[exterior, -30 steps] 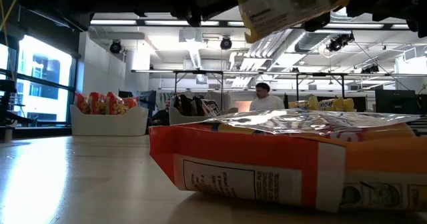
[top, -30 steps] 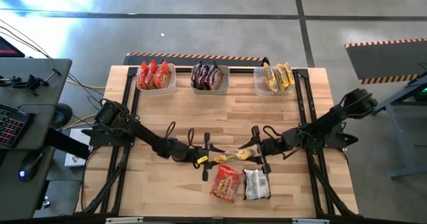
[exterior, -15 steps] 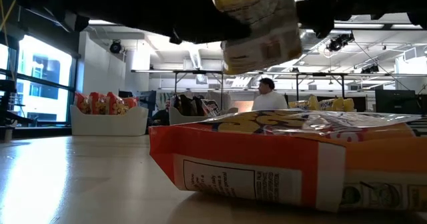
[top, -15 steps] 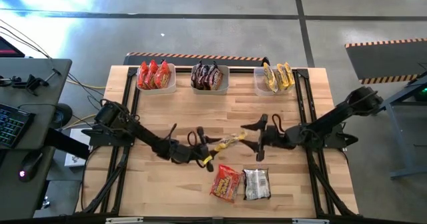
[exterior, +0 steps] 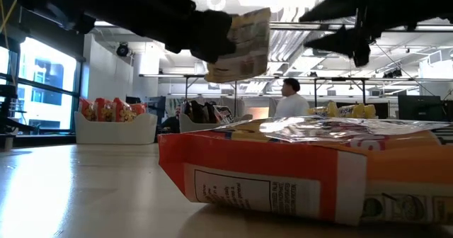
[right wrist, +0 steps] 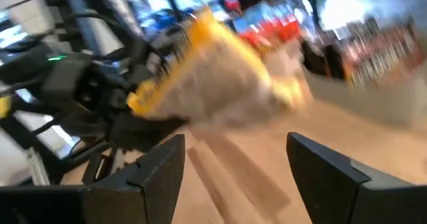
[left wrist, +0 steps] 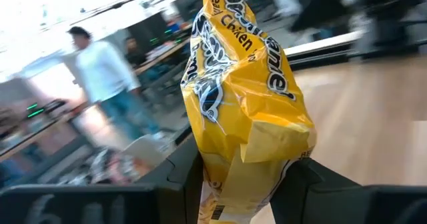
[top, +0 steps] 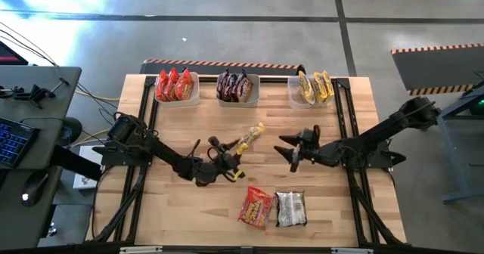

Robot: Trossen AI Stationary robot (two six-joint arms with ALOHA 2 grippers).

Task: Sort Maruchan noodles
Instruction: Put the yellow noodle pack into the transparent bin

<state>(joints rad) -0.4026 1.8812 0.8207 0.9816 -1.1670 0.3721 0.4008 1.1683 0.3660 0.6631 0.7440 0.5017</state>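
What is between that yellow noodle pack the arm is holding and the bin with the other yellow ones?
Nothing visible: the left gripper holds the yellow packet over bare table, short of the yellow bin.

overhead straight down, low level at tabletop (very close), both share yellow packet (top: 249, 138)

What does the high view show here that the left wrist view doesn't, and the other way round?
Only the high view shows the three bins along the table's far edge, the red packet and silver packet lying near the front, and the open right gripper. Only the left wrist view shows a person in the room behind. Both show the yellow packet clamped in the left gripper.
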